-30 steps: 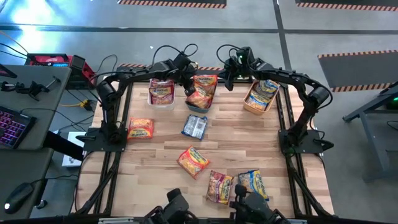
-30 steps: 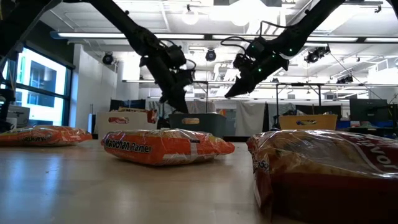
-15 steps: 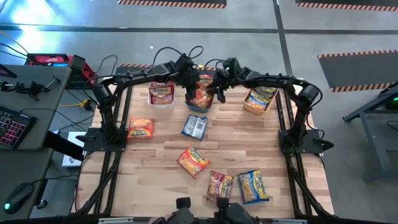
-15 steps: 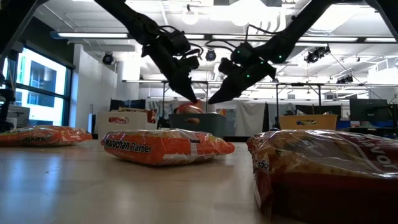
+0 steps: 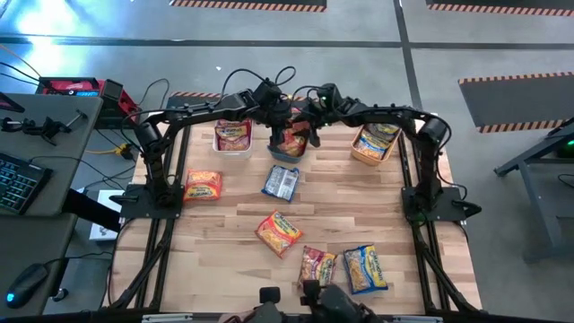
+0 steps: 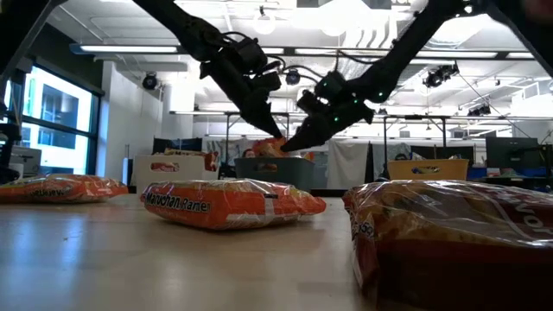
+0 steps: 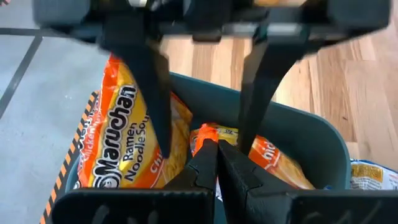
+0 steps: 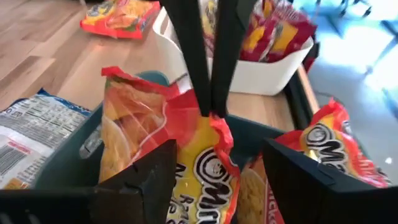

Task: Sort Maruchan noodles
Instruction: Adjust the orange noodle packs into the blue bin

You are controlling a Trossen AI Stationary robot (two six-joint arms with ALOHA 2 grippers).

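Note:
My left gripper (image 5: 287,124) is shut on an orange Maruchan packet (image 8: 199,168) over the teal bin (image 5: 285,155) at the table's far middle. My right gripper (image 8: 227,180) is open right beside it, one finger on either side of the same packet; I cannot tell whether they touch it. More orange packets (image 7: 115,137) lie in the teal bin. Pink-red packets fill the white bin (image 5: 231,145), and blue-and-yellow ones the orange bin (image 5: 370,146). My left gripper pinches the orange packet's crimped top edge (image 8: 216,119) between its two fingers (image 8: 214,68). The fingers slant down from the table's left side. The packet hangs upright below them, its lower end down in the teal bin (image 7: 311,124).
Loose packets lie on the wooden table: an orange one (image 5: 203,186) at the left, a blue-and-white one (image 5: 281,182) just before the teal bin, and an orange (image 5: 278,231), a pink-red (image 5: 317,267) and a blue-and-yellow one (image 5: 363,267) toward the near edge.
My right gripper has swung from the orange bin toward the table's left and down to the teal bin, and has opened around the packet. My left gripper has risen a little, drawing the orange packet's top end up out of the teal bin.

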